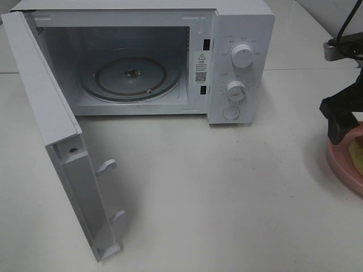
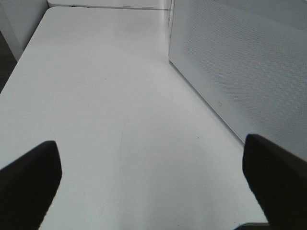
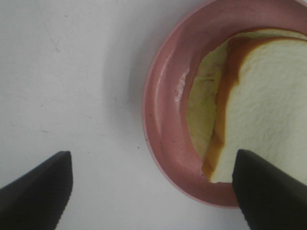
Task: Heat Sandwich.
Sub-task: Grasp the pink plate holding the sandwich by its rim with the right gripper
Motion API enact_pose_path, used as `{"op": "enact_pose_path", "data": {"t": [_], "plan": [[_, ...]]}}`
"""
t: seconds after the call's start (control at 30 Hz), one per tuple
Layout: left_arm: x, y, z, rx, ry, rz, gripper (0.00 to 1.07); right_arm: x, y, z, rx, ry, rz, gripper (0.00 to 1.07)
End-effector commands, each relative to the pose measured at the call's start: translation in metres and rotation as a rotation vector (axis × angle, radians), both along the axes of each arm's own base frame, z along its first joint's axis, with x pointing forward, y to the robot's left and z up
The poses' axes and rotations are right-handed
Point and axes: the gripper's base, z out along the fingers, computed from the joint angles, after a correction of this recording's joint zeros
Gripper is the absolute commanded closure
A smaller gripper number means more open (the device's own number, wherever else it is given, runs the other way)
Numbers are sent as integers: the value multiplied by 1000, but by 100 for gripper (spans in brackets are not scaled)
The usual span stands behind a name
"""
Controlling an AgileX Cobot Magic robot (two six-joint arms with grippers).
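The high camera shows the white microwave (image 1: 241, 34) at the far side of the table (image 1: 215, 198), its door (image 1: 51, 130) swung open toward the near left and the glass turntable (image 1: 130, 76) bare inside. At the right edge of this view sits a pink plate (image 1: 340, 167), cut off by the frame, with only a yellowish sliver of the sandwich (image 1: 357, 156) showing behind the dark bulk of the right arm (image 1: 340, 116). From here the jaws cannot be made out. The right wrist camera fills that in. The right gripper (image 3: 151, 160) hangs above the plate's rim (image 3: 163, 96) with its jaws spread wide and nothing between them. One finger (image 3: 43, 191) is over bare table and the other (image 3: 268, 191) is over the sandwich's corner, though whether it touches cannot be told. The sandwich (image 3: 268, 96) lies in the plate, white bread with brown crust and pale filling. The left gripper (image 2: 151, 146) appears only in its own wrist camera, jaws also released wide over empty tabletop. Beside it is a white dotted panel (image 2: 230, 62) of the microwave, and I cannot tell whether that is the door or a side wall.
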Motion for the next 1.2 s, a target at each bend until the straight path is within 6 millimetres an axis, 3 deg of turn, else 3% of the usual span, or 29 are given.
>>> {"op": "enact_pose_path", "data": {"t": [0.03,0.27,1.2], "plan": [[-3,0,0,-9,-30,3,9,0,-2,-7,8,-9,1,22],[-3,0,0,-9,-30,3,9,-1,-13,-24,23,-10,-52,23],[-3,0,0,-9,-30,3,9,21,-9,-109,52,90,-45,27]]}}
